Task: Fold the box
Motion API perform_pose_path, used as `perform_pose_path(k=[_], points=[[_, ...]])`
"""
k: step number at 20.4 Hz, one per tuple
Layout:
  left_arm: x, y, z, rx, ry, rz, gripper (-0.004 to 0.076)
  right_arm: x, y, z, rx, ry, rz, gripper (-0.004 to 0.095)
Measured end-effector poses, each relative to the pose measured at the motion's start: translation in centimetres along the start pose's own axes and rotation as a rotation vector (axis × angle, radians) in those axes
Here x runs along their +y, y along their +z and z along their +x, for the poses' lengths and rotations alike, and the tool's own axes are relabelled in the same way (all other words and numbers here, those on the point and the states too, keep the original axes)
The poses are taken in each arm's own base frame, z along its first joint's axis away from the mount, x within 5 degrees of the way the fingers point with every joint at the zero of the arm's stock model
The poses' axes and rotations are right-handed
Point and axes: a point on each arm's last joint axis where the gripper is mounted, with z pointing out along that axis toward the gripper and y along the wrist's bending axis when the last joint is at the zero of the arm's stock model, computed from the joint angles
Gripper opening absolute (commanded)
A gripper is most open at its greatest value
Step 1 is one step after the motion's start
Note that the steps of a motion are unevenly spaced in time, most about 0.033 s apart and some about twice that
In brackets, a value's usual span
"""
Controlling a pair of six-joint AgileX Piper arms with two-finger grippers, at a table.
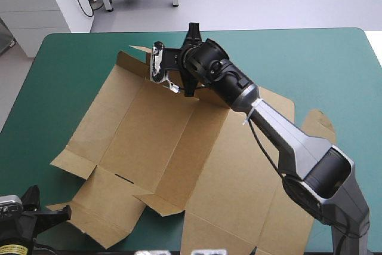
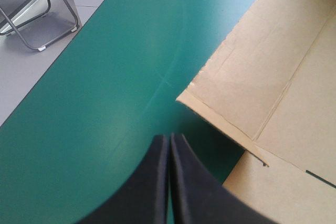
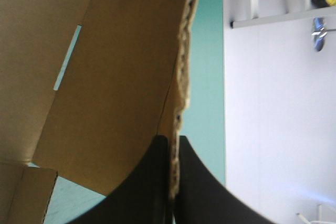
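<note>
Nearest you, the left gripper (image 2: 169, 139) hovers over the teal-green table (image 1: 298, 58) with its black fingers pressed together on nothing, just beside the box's near-left flap. The box (image 1: 179, 147) is an unfolded brown sheet mid-table, mostly flat and carrying nothing. It lies askew, with its creases running near-left to far-right and its length apparently far-left to near-right. At its far edge your right gripper (image 3: 172, 140) pinches a raised flap's rim.
</note>
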Motion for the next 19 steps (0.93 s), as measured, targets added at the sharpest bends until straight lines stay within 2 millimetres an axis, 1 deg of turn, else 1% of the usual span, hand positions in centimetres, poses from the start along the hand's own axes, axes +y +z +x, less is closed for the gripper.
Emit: perform_pose_path(k=[6,8,10,12,15,17,19], points=[[0.0,0.0,0.0,-0.001,0.0,0.0,-0.0008,1.3,1.1,-3.1,-0.098,-0.167,0.084,-0.0002],[0.0,0.0,0.0,0.0,0.0,0.0,-0.0008,1.9,2.2,-4.3,-0.157,-0.281,0.13,-0.0002],[0.0,0.0,0.0,0.0,0.0,0.0,-0.0008,2.4,3.4,-4.6,-0.168,-0.312,0.136,-0.0002],[0.0,0.0,0.0,0.0,0.0,0.0,-0.0008,3.0,4.0,-4.9,-0.181,-0.315,0.113,-0.0002],[0.0,0.0,0.0,-0.001,0.0,0.0,-0.0008,4.2,3.7,-6.1,-0.225,-0.341,0.078,-0.0002],[0.0,0.0,0.0,-0.002,0.0,0.0,-0.0008,5.0,3.5,-6.6,-0.228,-0.358,0.035,0.0],[0.0,0.0,0.0,-0.002,0.0,0.0,-0.0008,5.5,3.5,-6.4,-0.204,-0.366,-0.017,0.0]])
